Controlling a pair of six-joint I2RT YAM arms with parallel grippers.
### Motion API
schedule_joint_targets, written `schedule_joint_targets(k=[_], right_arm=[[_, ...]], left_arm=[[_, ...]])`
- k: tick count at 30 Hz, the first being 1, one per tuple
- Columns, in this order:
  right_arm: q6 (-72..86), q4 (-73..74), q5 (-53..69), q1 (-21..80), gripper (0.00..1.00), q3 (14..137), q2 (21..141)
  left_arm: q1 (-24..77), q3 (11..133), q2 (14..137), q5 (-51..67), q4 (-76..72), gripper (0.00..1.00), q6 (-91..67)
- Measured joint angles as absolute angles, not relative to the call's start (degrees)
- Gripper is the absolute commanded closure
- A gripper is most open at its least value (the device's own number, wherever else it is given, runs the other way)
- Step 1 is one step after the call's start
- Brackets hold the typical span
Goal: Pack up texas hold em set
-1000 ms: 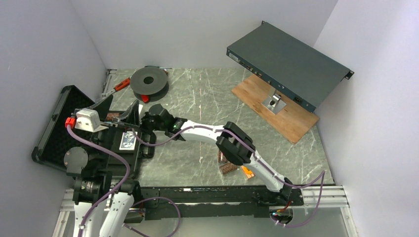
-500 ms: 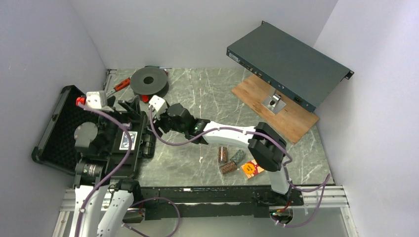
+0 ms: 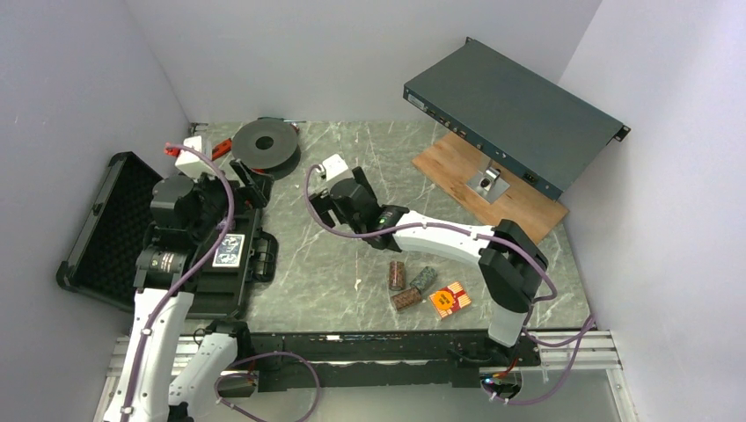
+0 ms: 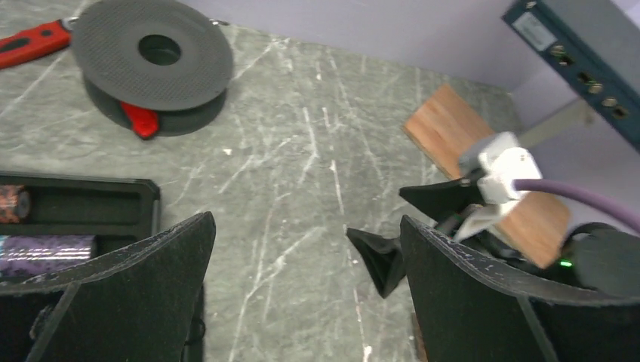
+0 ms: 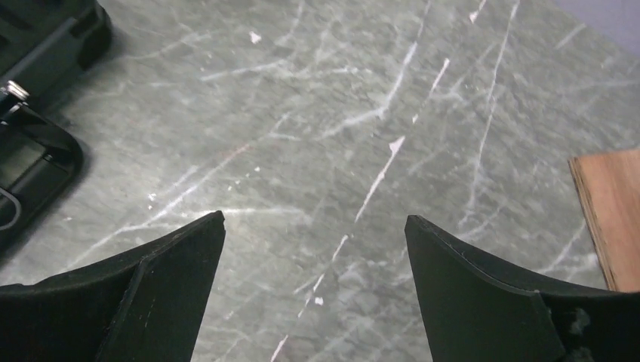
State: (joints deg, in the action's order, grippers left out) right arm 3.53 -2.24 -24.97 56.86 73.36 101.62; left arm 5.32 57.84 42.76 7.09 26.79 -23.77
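Note:
The black briefcase [image 3: 98, 230] lies open at the left, its tray [image 3: 251, 264] holding a card deck [image 3: 227, 251]. In the left wrist view a purple chip stack [image 4: 45, 247] and a brown one [image 4: 10, 204] lie in the tray [image 4: 90, 202]. Three chip stacks [image 3: 398, 275] [image 3: 423, 279] [image 3: 406, 300] and an orange card deck [image 3: 449, 299] lie on the marble near the front. My left gripper [image 3: 252, 182] [image 4: 306, 226] hangs open and empty past the tray's far right corner. My right gripper [image 3: 320, 207] [image 5: 315, 226] stands open and empty over bare marble, right of the case.
A black spool [image 3: 265, 143] and a red-handled tool [image 3: 215, 151] sit at the back left. A dark-grey metal box [image 3: 510, 114] leans on a stand over a wooden board [image 3: 493, 198] at the back right. Walls close three sides.
The right gripper has drawn back from the case's tray to the right and now stands open over the marble. The left arm has come down lower, near the spool.

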Motion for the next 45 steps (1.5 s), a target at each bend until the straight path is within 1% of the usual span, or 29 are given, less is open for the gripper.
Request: schedule_joint_targets(k=[1,5,8,10,13,16,22,27,32,39,42,45], right_arm=[[3.77,-0.82,-25.65,56.75,0.01,73.52,101.62],[5.63,2.55,-28.29,56.34,0.00,73.91,101.32],[7.60,5.34,-29.76,53.82,0.00,73.91,99.53],[9.34,7.73,-30.02,50.52,0.00,73.91,96.97],[11.11,10.09,-30.13,45.41,0.00,73.91,91.42],[11.35,10.46,-31.35,42.46,0.00,73.87,83.90],[9.54,7.94,-32.60,43.20,0.00,72.18,69.28],[8.14,6.55,-33.06,43.05,0.00,69.73,62.67],[7.22,6.46,-33.23,43.03,0.00,69.52,61.63],[6.09,6.48,-34.06,43.03,0.00,68.03,61.54],[5.80,6.52,-34.30,43.03,0.00,67.79,61.54],[5.52,6.52,-34.52,43.03,0.00,67.68,61.54]], left_arm=[[5.39,58.59,43.00,8.32,27.18,0.01,-24.27],[7.14,61.28,44.66,10.74,27.59,0.02,-25.19],[11.62,62.63,47.03,11.11,28.62,0.02,-25.19],[17.15,63.11,49.43,9.98,29.28,0.03,-25.19],[24.16,63.11,54.02,7.90,30.41,0.08,-25.26],[27.16,62.89,56.60,6.94,30.57,0.11,-25.71],[35.11,62.48,63.29,4.12,30.11,0.13,-26.65],[41.21,63.00,71.24,3.07,30.00,0.14,-26.96],[46.11,64.45,79.66,2.90,29.82,0.14,-28.73],[53.32,73.25,92.53,1.41,31.64,0.15,-34.44],[55.29,76.99,96.68,-0.40,33.91,0.15,-38.06],[56.97,78.19,99.70,-1.98,35.59,0.17,-41.89]])
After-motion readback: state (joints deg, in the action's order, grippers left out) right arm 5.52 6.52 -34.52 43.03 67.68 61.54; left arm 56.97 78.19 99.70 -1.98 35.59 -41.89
